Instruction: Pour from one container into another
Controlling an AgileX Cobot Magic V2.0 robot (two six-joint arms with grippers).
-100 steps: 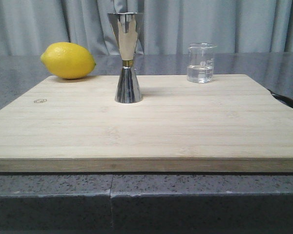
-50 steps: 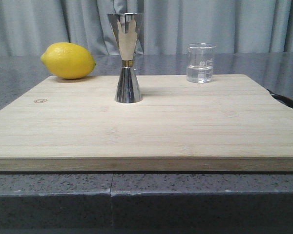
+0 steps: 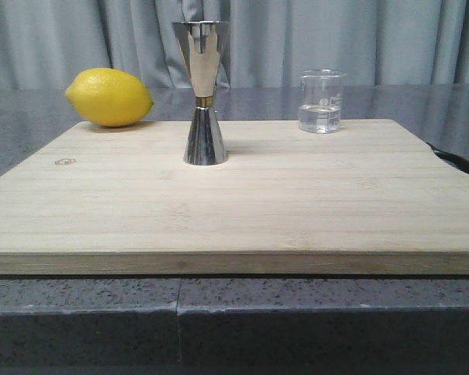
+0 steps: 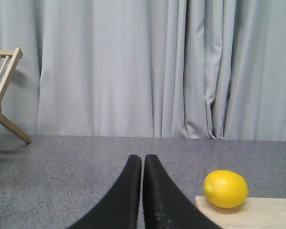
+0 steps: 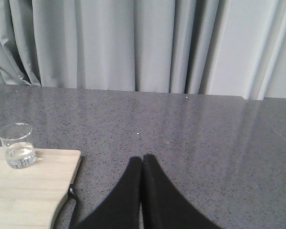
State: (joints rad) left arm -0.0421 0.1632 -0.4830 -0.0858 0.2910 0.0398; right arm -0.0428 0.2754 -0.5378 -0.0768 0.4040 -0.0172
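Beaker: small clear glass beaker with a little clear liquid, far right on the pale wooden board.
Jigger: shiny steel hourglass jigger, upright, left of it.
Left gripper: fingers pressed together, empty (yellow lemon nearby).
Right gripper: closed on nothing, well apart from the beaker.

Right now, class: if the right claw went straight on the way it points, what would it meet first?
Nothing nearby, it seems. The shut right claw points over bare grey table toward the curtain. The glass beaker on the wooden board sits off to one side, though depth is hard to judge.
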